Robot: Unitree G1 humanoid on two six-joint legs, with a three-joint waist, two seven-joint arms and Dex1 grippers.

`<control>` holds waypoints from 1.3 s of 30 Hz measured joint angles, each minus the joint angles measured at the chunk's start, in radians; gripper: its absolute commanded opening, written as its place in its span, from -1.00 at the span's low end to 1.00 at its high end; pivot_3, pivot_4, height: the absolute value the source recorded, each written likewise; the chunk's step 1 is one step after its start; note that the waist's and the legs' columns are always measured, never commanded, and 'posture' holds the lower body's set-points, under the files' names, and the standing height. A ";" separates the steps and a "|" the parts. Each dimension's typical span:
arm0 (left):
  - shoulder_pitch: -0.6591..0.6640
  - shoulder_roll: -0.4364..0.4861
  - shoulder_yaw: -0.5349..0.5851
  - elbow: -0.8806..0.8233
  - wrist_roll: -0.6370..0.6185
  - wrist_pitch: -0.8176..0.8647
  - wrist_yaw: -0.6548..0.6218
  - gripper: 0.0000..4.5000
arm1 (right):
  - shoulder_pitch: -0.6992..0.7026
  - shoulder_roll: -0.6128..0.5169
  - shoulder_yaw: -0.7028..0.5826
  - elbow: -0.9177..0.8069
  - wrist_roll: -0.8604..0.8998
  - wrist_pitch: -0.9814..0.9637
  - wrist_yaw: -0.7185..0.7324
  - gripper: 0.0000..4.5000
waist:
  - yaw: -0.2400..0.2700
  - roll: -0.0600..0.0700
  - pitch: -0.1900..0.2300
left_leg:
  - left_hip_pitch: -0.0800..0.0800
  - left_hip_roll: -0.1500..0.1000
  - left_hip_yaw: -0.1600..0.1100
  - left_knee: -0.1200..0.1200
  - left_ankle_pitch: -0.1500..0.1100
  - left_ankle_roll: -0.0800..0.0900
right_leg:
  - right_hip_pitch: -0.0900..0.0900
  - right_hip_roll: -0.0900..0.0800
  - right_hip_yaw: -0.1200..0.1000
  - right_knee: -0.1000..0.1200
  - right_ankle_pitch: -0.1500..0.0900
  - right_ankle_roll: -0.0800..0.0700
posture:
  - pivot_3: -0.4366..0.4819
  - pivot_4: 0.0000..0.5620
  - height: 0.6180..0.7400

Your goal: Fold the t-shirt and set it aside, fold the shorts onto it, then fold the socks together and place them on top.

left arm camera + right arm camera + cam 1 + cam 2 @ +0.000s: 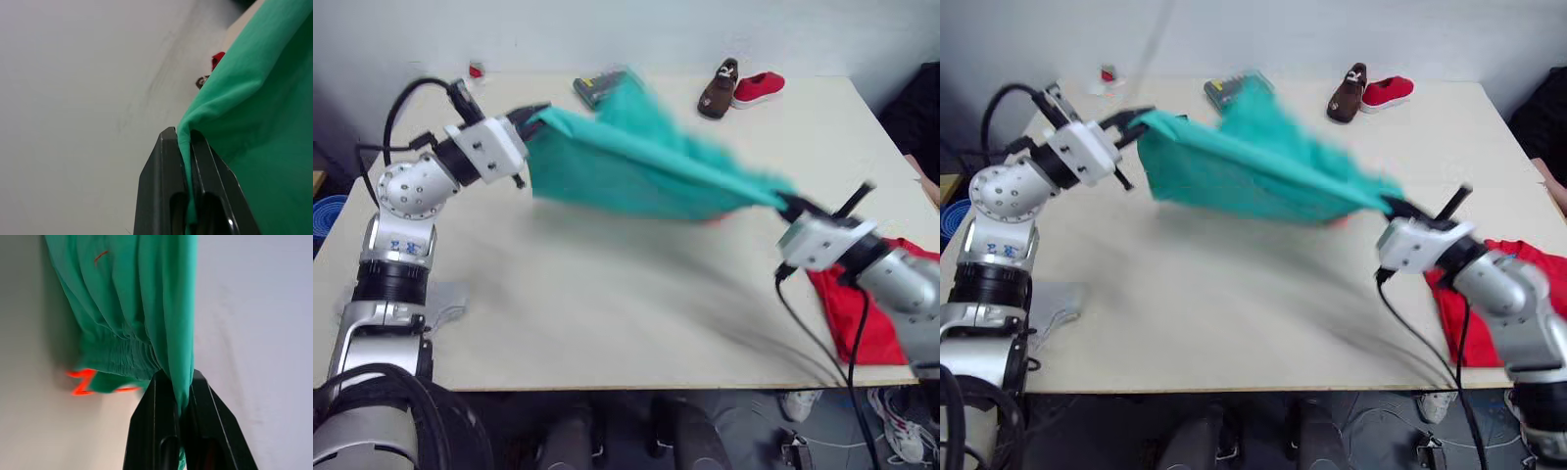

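While stretched in the air above the table (607,323), shorts (636,166) pinched at both ends: left gripper (188,147) clamped on one corner at ten o'clock, right gripper (178,387) clamped on the other at three o'clock. T-shirt (862,313) heaped at four o'clock by the table's edge. Brown shoe (717,90) and red shoe (759,86) side by side at one o'clock.

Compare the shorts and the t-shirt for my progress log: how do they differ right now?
The shorts are teal and hang in the air, stretched between the left gripper and the right gripper, whose jaws are each clamped on an edge. The t-shirt is bright red, lies on the table near the robot's right, and no gripper holds it. Both are cloth garments.
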 measured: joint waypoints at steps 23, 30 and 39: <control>0.888 0.578 0.240 -0.786 -0.477 0.925 -0.757 -0.99 | 0.428 -0.094 -0.016 -0.428 0.626 0.454 0.562 -1.00 | 0.023 0.001 0.000 | 0.003 0.009 -0.002 -0.002 -0.002 -0.015 | -0.005 -0.001 0.010 0.007 -0.006 -0.014 | -0.05 -0.47 1.00; 0.882 0.680 0.356 -0.816 -0.578 1.052 -0.916 -0.99 | 0.541 -0.142 -0.102 -0.509 0.824 0.598 0.666 -1.00 | 0.033 0.001 0.000 | 0.002 0.009 -0.002 -0.002 -0.002 -0.015 | -0.005 0.000 0.009 0.007 -0.007 -0.015 | -0.05 -0.47 1.00; -0.287 0.181 -0.204 -0.136 -0.217 0.734 -0.907 -0.99 | 0.431 -0.029 -0.265 -0.431 1.123 0.784 0.533 -1.00 | 0.093 -0.005 -0.007 | -0.002 0.008 -0.002 0.007 0.001 -0.011 | -0.004 0.010 0.008 0.009 -0.003 -0.013 | -0.05 -0.47 1.00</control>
